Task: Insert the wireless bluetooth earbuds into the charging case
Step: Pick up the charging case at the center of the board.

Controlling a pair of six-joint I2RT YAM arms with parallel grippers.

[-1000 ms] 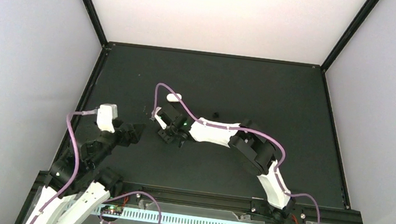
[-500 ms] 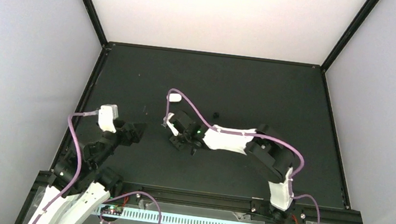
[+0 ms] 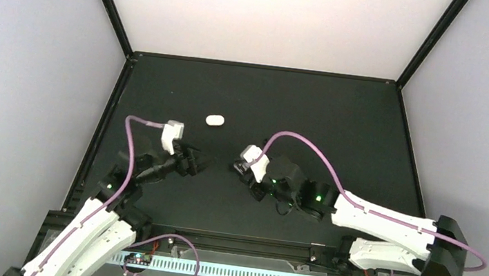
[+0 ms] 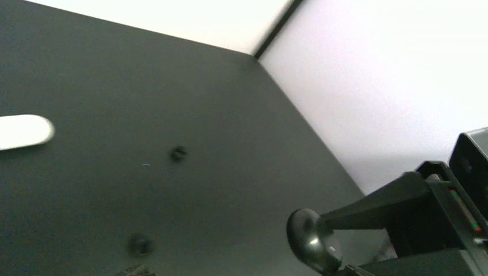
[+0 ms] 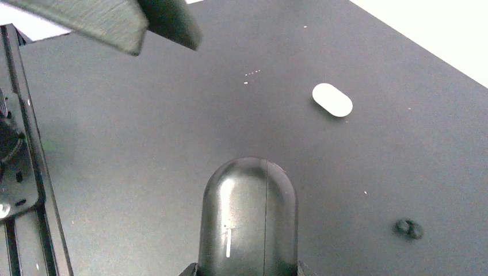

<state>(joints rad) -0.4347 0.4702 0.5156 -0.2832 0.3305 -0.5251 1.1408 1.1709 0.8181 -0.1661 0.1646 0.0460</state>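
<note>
At left, the left gripper [image 3: 196, 163] hovering above the black matte surface [image 3: 341, 121], opening impossible to tell. Farther back, just rightward, a white oval plastic case [image 3: 214, 120] lying flat. Then the right gripper [image 3: 239, 169] clamped on a glossy black pill-shaped plastic case [image 5: 247, 213], above the surface. To its right, a tiny black rounded earbud [image 5: 408, 228] lying loose on the surface.

Top external: lit brightly and evenly from overhead, blown out on the back wall [image 3: 269, 16] at 12 o'clock, shadowed only faintly on the black mat [image 3: 341, 121] | Left wrist: smeared by motion blur, worst on the white case [image 4: 23, 131] at 9 o'clock, washed out toward 2 o'clock | Right wrist: sharp, streaked with glare on the dark glossy case [image 5: 248, 218] at 6 o'clock
</note>
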